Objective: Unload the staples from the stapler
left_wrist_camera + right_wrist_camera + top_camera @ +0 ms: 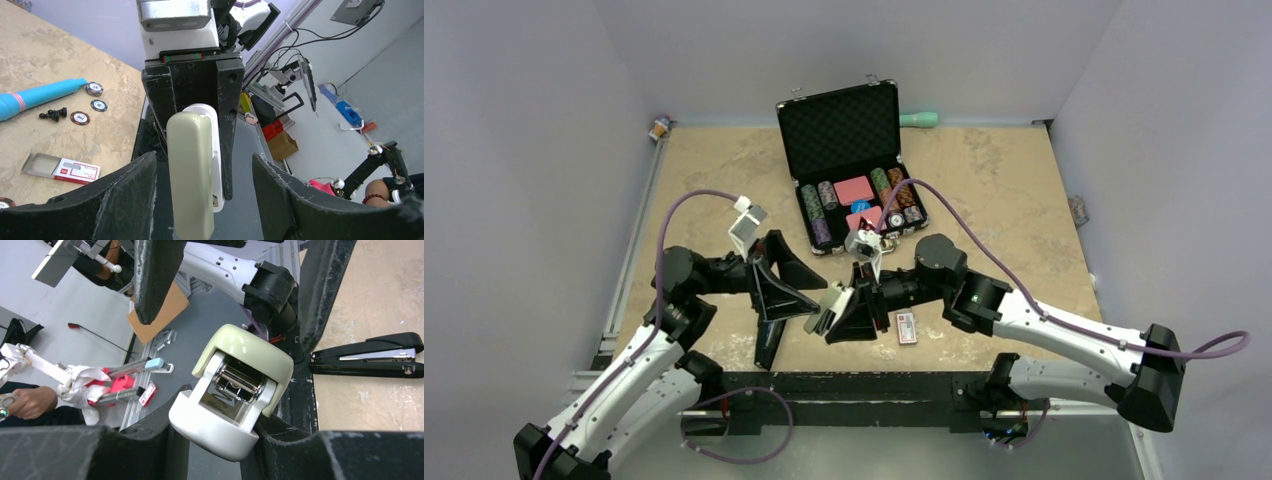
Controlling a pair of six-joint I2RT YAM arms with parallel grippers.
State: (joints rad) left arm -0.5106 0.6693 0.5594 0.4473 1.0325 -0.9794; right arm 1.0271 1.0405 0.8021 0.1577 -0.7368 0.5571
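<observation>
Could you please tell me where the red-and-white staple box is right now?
In the top view, the staple box lies flat on the table near its front edge, just right of the right gripper holding the green-and-white stapler.

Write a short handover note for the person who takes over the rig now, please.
Right gripper: shut on the green-and-white stapler, held in the air.
Left gripper: open, fingers on both sides of the stapler's end, not touching it.
Staple box lies beside the right gripper; a black stapler lies aside.
Done: stapler picked up.
Left: open it and remove the staples; none are visibly out.
</observation>
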